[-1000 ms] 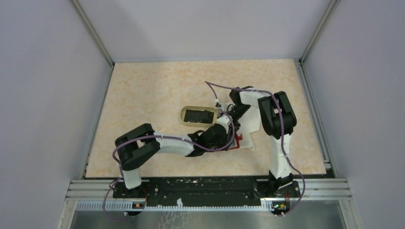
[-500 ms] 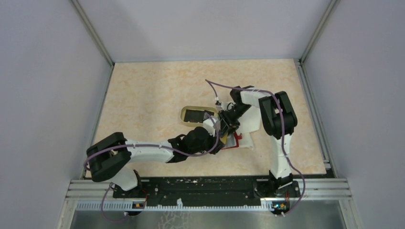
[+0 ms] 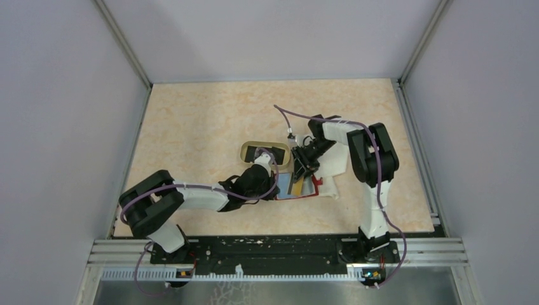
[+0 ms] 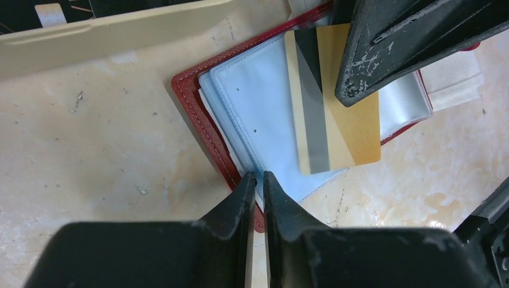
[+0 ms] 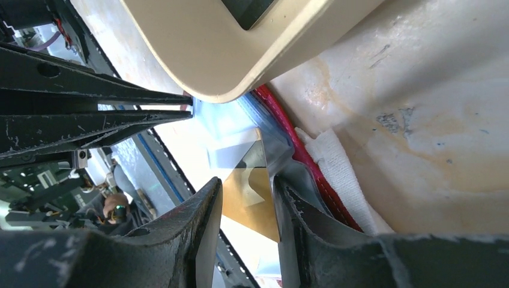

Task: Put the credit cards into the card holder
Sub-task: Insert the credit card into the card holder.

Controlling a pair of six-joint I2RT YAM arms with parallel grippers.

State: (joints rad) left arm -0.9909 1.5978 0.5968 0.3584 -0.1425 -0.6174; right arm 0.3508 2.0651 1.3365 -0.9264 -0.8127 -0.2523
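The red card holder (image 3: 313,196) lies open on the table, its clear bluish sleeves (image 4: 258,102) facing up. My left gripper (image 4: 257,176) is shut on the near edge of the sleeves by the red cover (image 4: 195,117); in the top view it (image 3: 274,184) is left of the holder. My right gripper (image 5: 248,179) is part open around one end of a yellow card with a grey stripe (image 4: 342,126), which slants over the sleeves (image 3: 296,185). Its fingers (image 4: 384,48) hide the card's far end. Black cards (image 3: 264,154) lie in the tan tray.
The tan oval tray (image 3: 245,154) stands just behind the holder, and its rim (image 5: 210,54) is close to both grippers. A white cloth (image 3: 332,183) lies under the holder's right side. Aluminium rails edge the table on both sides.
My left arm has drawn back to the left, off the holder's middle. That uncovered the bluish sleeves and the yellow card. My right gripper has stayed almost in place.
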